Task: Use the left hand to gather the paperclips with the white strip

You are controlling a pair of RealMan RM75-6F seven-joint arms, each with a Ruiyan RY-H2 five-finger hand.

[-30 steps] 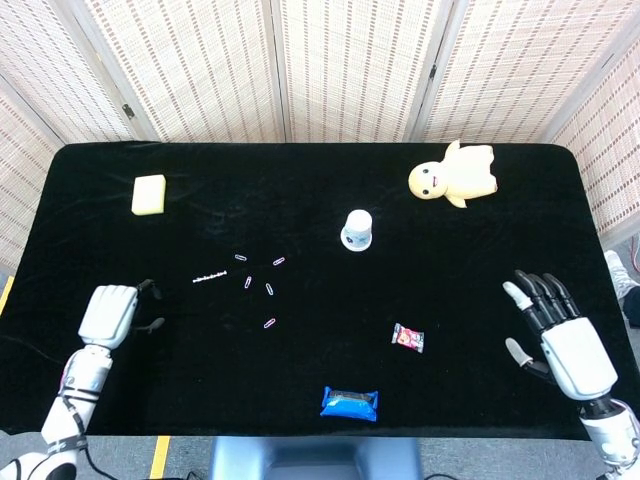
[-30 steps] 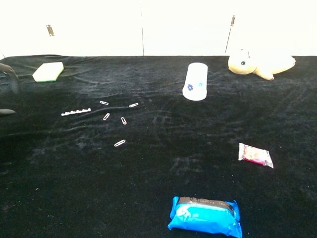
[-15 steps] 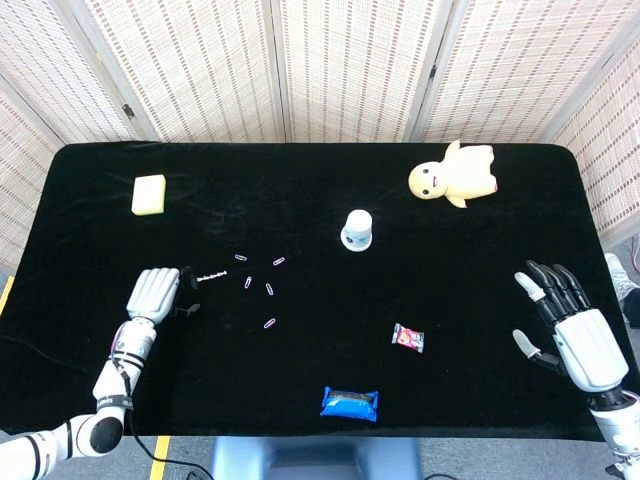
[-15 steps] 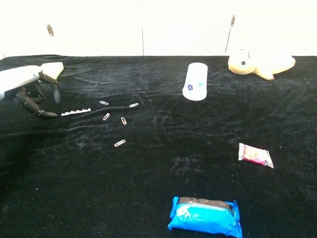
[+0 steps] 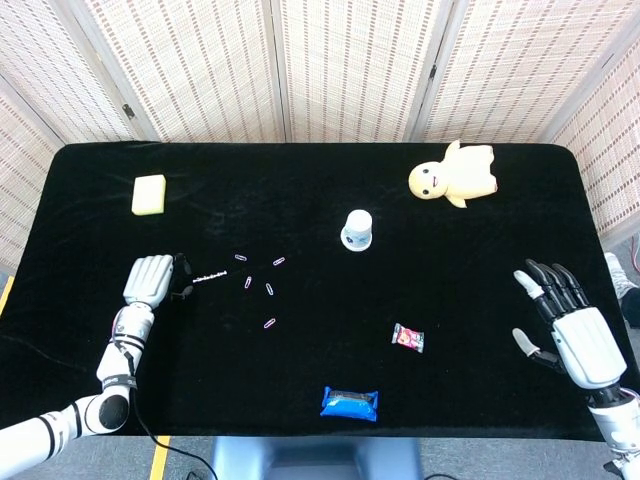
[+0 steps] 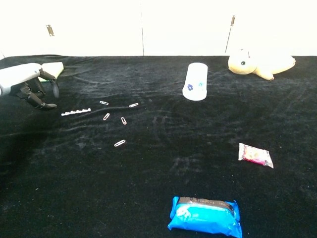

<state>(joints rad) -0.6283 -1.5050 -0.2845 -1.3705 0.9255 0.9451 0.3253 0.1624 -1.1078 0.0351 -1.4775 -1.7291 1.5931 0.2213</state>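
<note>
White strip [image 5: 209,275] [image 6: 76,112] lies flat on the black table [image 5: 320,180] [image 6: 163,168], left-centre, running roughly left-right w/ a slight tilt. Paperclips [image 5: 262,287] [image 6: 119,121] are scattered just to its right, loose & apart from each other, none touching the strip.

Left hand [image 5: 148,280] [image 6: 27,85] sits just left of the strip's near end, back of hand up, dark fingers [image 6: 43,105] curled down & inward toward the cloth. Nothing is in its grasp; fingertips are close to the strip's end, but contact can't be made out. Forearm trails back toward the table's front-left corner.

Vs 0.5 s ago: left hand has shifted a bit further from the robot and sits slightly higher in the chest view; strip & clips lie where they were. Vs 1 s ago it has come well in from the left edge.

Right hand [image 5: 570,325] is at the far right edge, head view only, palm side hidden, fingers spread wide & holding nothing; barely moved.

Further out: yellow sponge [image 5: 149,194] [image 6: 48,71] back-left, white cup [image 5: 357,230] [image 6: 195,82] mouth-down mid-table, yellow plush toy [image 5: 453,173] [image 6: 260,63] back-right, small pink candy packet [image 5: 408,337] [image 6: 255,154] front-right, blue snack pack [image 5: 350,403] [image 6: 204,216] at the front edge.
</note>
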